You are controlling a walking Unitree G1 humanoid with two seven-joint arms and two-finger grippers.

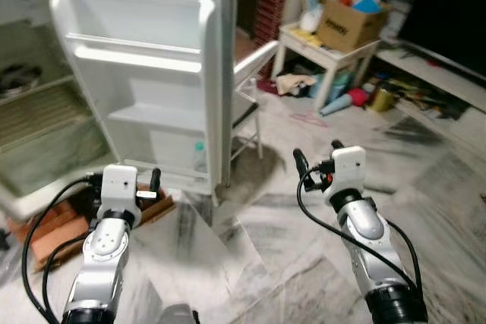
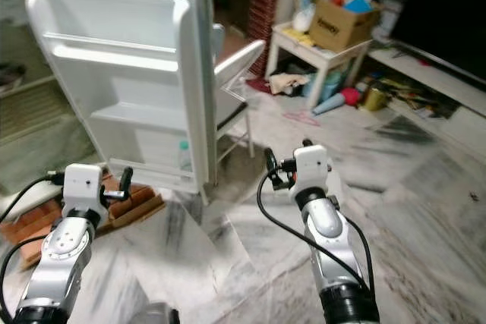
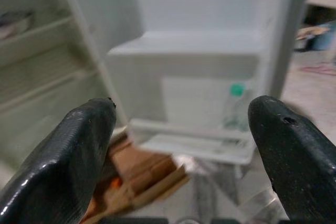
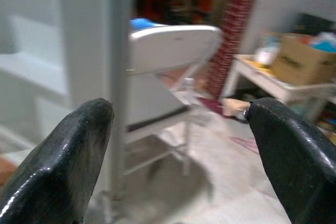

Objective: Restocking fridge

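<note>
Fridge door [image 1: 144, 73]: wide open, one bottle [image 1: 200, 157] on its lowest shelf. Left gripper [image 3: 184, 145], right gripper [image 4: 178, 145]: jaws open, empty. Risk: arm clipping door edge or chair [image 2: 235, 66] beside it.

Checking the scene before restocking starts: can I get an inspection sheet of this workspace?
Surface: grey-veined marble floor.
Job's things: fridge door open; one green-capped bottle in its lowest shelf.
Clutter: cardboard box on a white side table; items on the floor beneath.
Grippers: left gripper open, empty, facing the door; right gripper open, empty.
Cables: black cables loop along both arms.
Surroundings: white chair behind the door; bricks under the fridge.
</note>
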